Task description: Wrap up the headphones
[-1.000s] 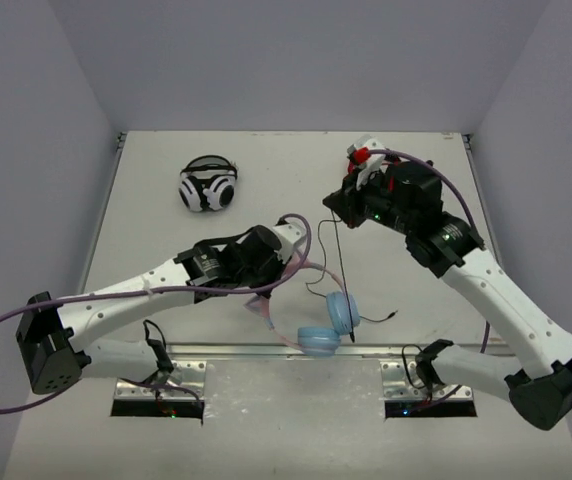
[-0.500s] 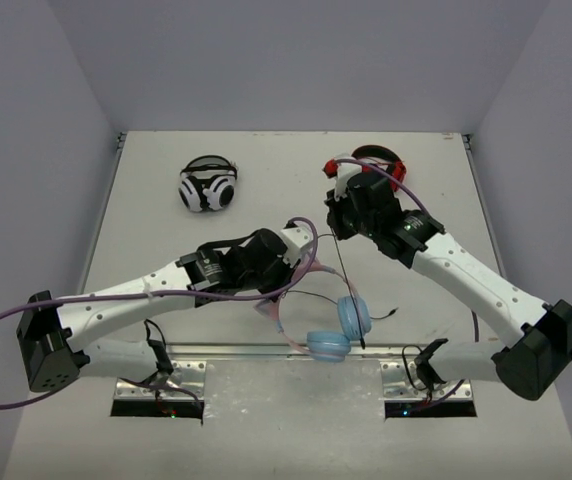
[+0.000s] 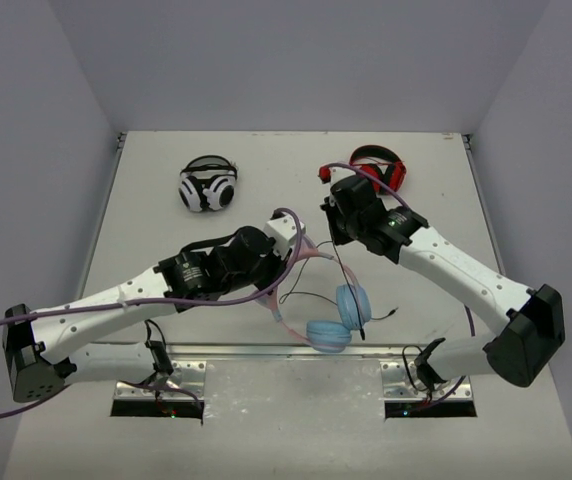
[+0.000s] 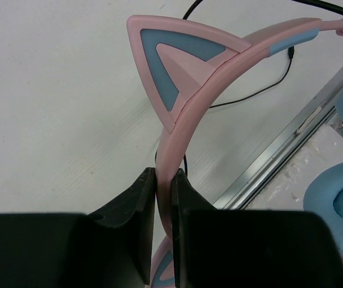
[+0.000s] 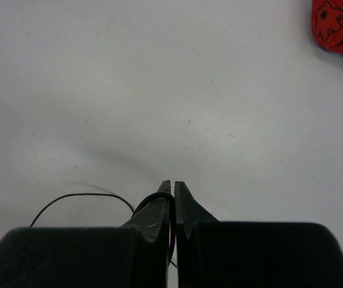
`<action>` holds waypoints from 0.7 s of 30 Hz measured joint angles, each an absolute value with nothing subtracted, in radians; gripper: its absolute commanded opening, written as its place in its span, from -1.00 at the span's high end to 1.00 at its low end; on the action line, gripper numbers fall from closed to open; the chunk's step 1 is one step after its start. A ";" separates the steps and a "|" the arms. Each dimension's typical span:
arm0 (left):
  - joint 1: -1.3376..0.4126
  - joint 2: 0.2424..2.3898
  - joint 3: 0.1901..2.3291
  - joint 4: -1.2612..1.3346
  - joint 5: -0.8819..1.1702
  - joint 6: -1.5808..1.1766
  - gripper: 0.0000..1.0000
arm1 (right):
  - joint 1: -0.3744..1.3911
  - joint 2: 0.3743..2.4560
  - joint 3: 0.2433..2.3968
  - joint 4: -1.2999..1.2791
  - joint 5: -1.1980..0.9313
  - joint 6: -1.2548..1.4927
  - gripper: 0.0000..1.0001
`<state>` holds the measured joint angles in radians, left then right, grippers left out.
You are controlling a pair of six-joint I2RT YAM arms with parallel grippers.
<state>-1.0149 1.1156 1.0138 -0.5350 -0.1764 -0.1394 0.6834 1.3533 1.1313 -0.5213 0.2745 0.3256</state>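
The headphones [image 3: 338, 318] have a pink headband [image 4: 219, 78] with a cat ear [image 4: 171, 66] and light blue earcups [image 3: 352, 303]. They hang near the table's front edge. My left gripper [image 4: 164, 180] is shut on the pink headband and holds it up. It shows in the top view [image 3: 286, 262] too. My right gripper [image 5: 172, 187] is shut on the thin black cable [image 5: 81, 201]. In the top view the cable [image 3: 348, 290] hangs from it down over the earcups. A loose cable end lies on the table [image 3: 381, 318].
White-and-black headphones [image 3: 207, 186] lie at the back left. Red-and-black headphones [image 3: 378, 166] lie at the back right, just behind my right gripper, also in the right wrist view [image 5: 339, 24]. A metal rail [image 3: 266, 352] runs along the table's front edge.
My right gripper has moved down with the cable, uncovering the red-and-black headphones. My left gripper has shifted the pink headphones slightly up.
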 measured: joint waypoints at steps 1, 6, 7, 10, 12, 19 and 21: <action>-1.015 1.114 1.014 -0.533 -0.177 -0.139 0.99 | 0.686 1.357 1.135 -0.529 0.276 0.327 0.97; -1.015 1.115 1.014 -0.531 -0.185 -0.139 0.99 | 0.698 1.372 1.156 -0.538 0.278 0.338 0.97; -1.015 1.115 1.014 -0.531 -0.189 -0.140 0.99 | 0.698 1.372 1.156 -0.538 0.278 0.340 0.97; -1.016 1.113 1.014 -0.525 -0.198 -0.143 0.99 | 0.698 1.372 1.156 -0.535 0.266 0.341 0.97; -1.017 1.103 1.013 -0.514 -0.201 -0.149 0.99 | 0.698 1.371 1.149 -0.515 0.239 0.340 0.97; -1.017 0.955 0.974 -0.487 -0.207 -0.172 0.99 | 0.698 1.250 0.908 -0.242 0.004 0.334 0.98; -1.018 0.925 0.974 -0.470 -0.202 -0.185 0.99 | 0.699 1.211 0.847 -0.152 -0.088 0.334 0.97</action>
<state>-1.0176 0.9249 0.9737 -0.4702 -0.2024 -0.1852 0.6987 1.2106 0.8474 -0.1524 -0.0875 0.3344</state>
